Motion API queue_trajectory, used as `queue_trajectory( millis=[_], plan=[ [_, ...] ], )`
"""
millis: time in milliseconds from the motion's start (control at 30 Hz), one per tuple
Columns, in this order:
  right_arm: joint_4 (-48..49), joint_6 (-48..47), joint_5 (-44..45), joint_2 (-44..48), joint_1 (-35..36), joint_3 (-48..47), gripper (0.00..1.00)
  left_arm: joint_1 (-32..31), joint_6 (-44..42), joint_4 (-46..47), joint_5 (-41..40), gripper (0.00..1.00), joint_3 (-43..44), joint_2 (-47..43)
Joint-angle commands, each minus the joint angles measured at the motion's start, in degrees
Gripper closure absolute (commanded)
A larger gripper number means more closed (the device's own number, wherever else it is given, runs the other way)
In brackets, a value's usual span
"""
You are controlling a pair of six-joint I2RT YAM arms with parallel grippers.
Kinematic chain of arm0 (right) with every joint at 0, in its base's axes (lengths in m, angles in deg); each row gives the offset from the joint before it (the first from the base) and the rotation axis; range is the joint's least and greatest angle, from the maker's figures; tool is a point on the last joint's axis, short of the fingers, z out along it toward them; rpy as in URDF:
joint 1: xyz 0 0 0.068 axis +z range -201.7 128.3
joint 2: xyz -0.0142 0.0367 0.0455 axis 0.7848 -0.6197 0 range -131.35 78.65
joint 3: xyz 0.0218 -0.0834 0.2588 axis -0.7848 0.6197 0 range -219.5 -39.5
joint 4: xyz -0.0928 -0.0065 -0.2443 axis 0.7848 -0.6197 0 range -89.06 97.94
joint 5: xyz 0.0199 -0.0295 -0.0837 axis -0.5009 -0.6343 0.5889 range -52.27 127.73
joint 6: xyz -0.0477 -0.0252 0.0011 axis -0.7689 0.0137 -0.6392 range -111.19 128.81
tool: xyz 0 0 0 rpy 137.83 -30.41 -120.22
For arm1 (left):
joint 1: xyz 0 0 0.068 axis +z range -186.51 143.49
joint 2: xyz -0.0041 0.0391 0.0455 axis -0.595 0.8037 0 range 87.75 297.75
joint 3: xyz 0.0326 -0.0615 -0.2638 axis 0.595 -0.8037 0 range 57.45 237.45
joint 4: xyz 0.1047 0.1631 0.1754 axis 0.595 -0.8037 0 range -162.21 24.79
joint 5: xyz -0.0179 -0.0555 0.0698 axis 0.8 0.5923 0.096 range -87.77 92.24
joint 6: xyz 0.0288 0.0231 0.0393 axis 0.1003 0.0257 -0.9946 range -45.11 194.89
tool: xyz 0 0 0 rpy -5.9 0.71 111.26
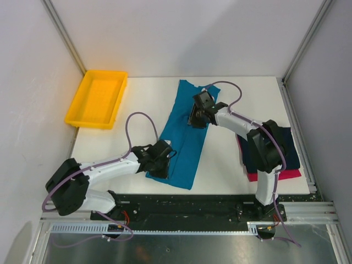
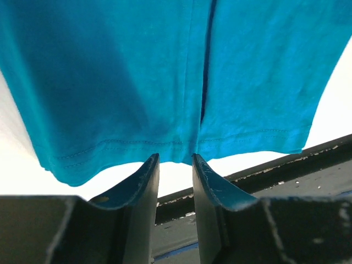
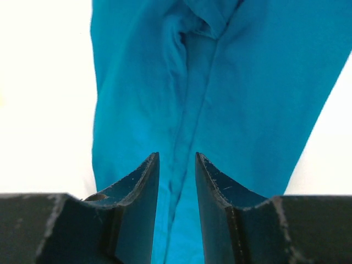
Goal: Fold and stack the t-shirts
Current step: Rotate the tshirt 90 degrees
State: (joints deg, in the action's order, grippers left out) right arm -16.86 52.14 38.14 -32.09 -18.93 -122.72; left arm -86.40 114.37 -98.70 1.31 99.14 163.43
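A teal-blue cotton t-shirt (image 1: 184,143) (image 2: 137,82) (image 3: 264,82), folded into a long strip, lies mid-tabletop (image 1: 143,93), running from 12 to 6 o'clock.

The left pincer (image 1: 164,164) (image 2: 174,159) sits at its 6 o'clock hem. Its jaws are narrowly parted, with bare tabletop showing between them.

The right pincer (image 1: 195,118) (image 3: 177,157) hovers above the strip's 12 o'clock half. Its jaws are parted above a crease and do not pinch it.

At 4 o'clock a folded dark navy t-shirt (image 1: 291,157) lies on a red-pink t-shirt (image 1: 289,174). A yellow plastic tray (image 1: 91,124) sits at 10 o'clock.
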Motion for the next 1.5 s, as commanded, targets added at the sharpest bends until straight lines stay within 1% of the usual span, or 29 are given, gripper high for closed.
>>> queue_trajectory(
  millis=[0,400,1033,1233,1467],
  plan=[
    [-0.8,0.1,1.3,-1.5,0.2,-4.6,0.63,-1.0,-0.4,1.5,-1.2,0.65,1.6,1.9],
    [-3.1,-0.6,1.2,-6.8,0.7,-10.0,0.64,-2.2,-0.9,2.7,0.2,0.65,0.8,1.9],
    [-3.0,-0.5,0.3,-11.7,0.5,-12.8,0.65,-3.0,-1.1,4.0,0.0,0.68,-0.4,4.3],
    [-3.1,-0.5,0.3,-12.7,0.2,-14.0,0.65,-3.0,-1.4,4.1,-0.3,0.72,-0.8,4.8],
    [-3.1,-0.7,0.3,-13.6,0.0,-15.2,0.65,-3.1,-1.7,4.1,-0.7,0.81,-1.5,4.2]
  ],
)
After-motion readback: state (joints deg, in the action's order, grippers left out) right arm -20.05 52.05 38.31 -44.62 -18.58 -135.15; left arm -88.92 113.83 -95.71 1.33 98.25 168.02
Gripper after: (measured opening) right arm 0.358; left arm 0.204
